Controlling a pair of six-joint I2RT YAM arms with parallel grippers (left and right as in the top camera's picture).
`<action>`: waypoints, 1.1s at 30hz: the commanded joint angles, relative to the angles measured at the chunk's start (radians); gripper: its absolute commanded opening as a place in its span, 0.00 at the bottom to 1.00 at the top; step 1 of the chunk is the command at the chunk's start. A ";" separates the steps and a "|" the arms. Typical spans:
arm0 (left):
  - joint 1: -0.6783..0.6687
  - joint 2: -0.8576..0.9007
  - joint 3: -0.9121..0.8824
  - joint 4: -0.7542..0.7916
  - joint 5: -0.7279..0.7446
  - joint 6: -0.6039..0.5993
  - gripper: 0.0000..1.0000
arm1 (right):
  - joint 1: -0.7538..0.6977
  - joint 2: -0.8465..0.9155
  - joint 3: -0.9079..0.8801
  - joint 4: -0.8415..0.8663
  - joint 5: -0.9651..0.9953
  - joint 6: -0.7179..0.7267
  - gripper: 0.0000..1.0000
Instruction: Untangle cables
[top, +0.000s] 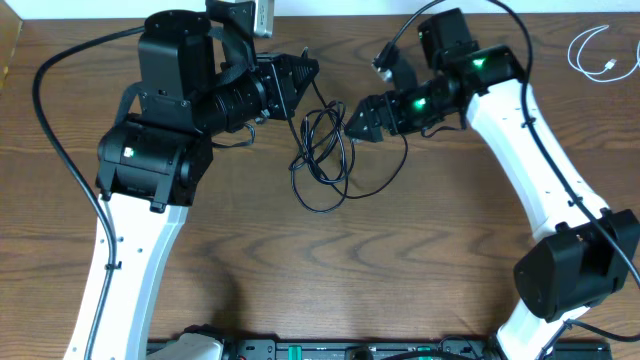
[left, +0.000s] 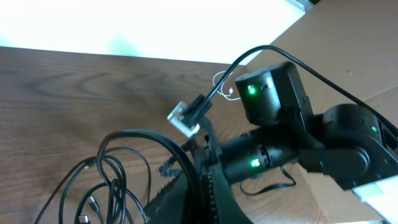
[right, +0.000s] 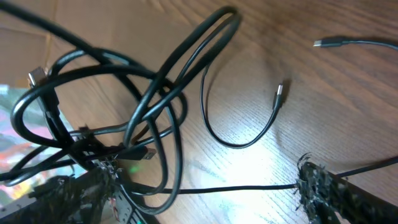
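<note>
A tangle of black cables (top: 322, 150) hangs above the wooden table between my two arms. My left gripper (top: 308, 70) is just above and left of it, shut on a black cable that loops up from the tangle (left: 112, 180) into its jaws (left: 199, 177). At the tangle's upper right edge is my right gripper (top: 351, 120), open wide. In the right wrist view its fingertips (right: 320, 183) stand far apart, and one black strand (right: 249, 186) runs across the gap (right: 196, 193) without being gripped. The white cable (top: 598, 55) lies coiled apart at the far right.
Loose black plug ends (right: 278, 93) lie on the wood beyond the tangle (right: 155, 93). The right arm's body (left: 273, 99) is close in front of the left gripper. A thick black robot wire (top: 60, 140) arcs along the left side.
</note>
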 joint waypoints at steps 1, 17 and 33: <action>0.003 0.004 0.027 0.005 -0.009 -0.009 0.08 | 0.057 0.038 -0.003 -0.002 0.101 0.017 0.93; 0.003 0.004 0.027 0.009 -0.013 -0.008 0.07 | 0.077 0.211 -0.003 -0.058 0.526 0.227 0.89; 0.157 -0.013 0.030 0.050 -0.209 -0.008 0.07 | -0.151 0.248 -0.003 -0.097 0.667 0.212 0.88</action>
